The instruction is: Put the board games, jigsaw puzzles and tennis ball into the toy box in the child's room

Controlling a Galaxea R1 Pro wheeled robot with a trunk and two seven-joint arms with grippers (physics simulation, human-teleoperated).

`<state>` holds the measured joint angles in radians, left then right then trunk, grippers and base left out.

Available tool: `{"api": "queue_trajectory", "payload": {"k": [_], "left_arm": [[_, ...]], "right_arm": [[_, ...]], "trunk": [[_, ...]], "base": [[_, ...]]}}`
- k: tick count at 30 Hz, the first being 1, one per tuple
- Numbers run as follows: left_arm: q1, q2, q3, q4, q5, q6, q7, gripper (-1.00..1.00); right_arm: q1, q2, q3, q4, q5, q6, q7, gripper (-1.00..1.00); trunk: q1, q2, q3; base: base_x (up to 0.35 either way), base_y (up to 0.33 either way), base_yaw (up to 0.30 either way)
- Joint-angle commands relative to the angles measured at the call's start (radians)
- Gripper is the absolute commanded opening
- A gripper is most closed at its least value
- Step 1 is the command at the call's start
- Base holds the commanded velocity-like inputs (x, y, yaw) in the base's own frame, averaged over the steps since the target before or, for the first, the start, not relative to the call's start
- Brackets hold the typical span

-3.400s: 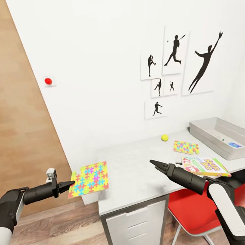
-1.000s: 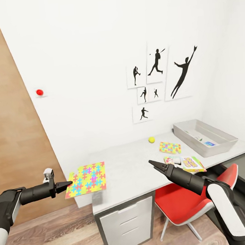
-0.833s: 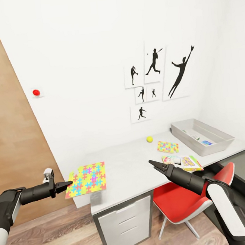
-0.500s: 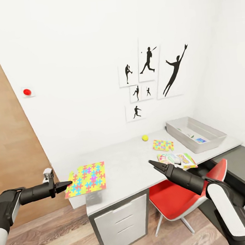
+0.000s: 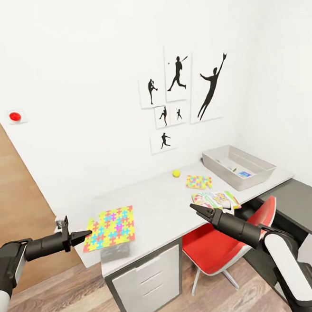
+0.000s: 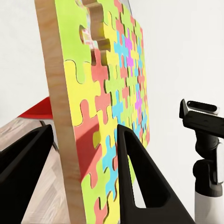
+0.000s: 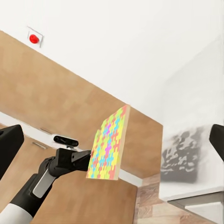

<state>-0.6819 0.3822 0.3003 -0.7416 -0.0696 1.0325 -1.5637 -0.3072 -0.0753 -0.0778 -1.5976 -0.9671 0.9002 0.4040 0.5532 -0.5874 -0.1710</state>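
My left end effector (image 5: 85, 236) pinches one edge of a puzzle (image 5: 110, 227), holding it flat above the near end of the table (image 5: 156, 213). The toy box (image 5: 238, 166) sits far off to my right, at the other end. My right end effector (image 5: 198, 211) is wide open, holding nothing.

A bright room with plain white walls (image 5: 94, 61) meeting in a corner at the right. A cluster of black silhouette sports pictures (image 5: 181, 94) hangs on the far wall. A small red button (image 5: 14, 116) sits on the wall near a wood-panelled door (image 5: 14, 222) at the left. The floor (image 5: 70, 302) is wood plank. A white-topped bench (image 5: 165, 207) with white drawers (image 5: 147, 283) stands against the wall, a red chair (image 5: 222, 250) tucked beneath, a lower dark-grey-topped cabinet (image 5: 304, 208) beside its right end
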Motion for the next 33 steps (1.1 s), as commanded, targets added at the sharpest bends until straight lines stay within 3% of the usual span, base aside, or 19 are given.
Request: {"api": "queue_trajectory", "payload": {"k": [1, 33], "left_arm": [[-0.001, 0.000, 0.002, -0.001, -0.007, 0.010, -0.007, -1.00], [0.001, -0.005, -0.009, -0.001, -0.007, 0.004, -0.007, -1.00]], "right_arm": [[-0.001, 0.001, -0.001, 0.000, 0.004, 0.005, 0.006, 1.00], [0.000, -0.010, -0.007, 0.002, 0.002, 0.005, 0.007, 1.00]], "trunk": [[0.000, -0.002, -0.003], [0.000, -0.002, -0.045]], "base": [[0.000, 0.000, -0.138], [0.000, 0.000, -0.138]]}}
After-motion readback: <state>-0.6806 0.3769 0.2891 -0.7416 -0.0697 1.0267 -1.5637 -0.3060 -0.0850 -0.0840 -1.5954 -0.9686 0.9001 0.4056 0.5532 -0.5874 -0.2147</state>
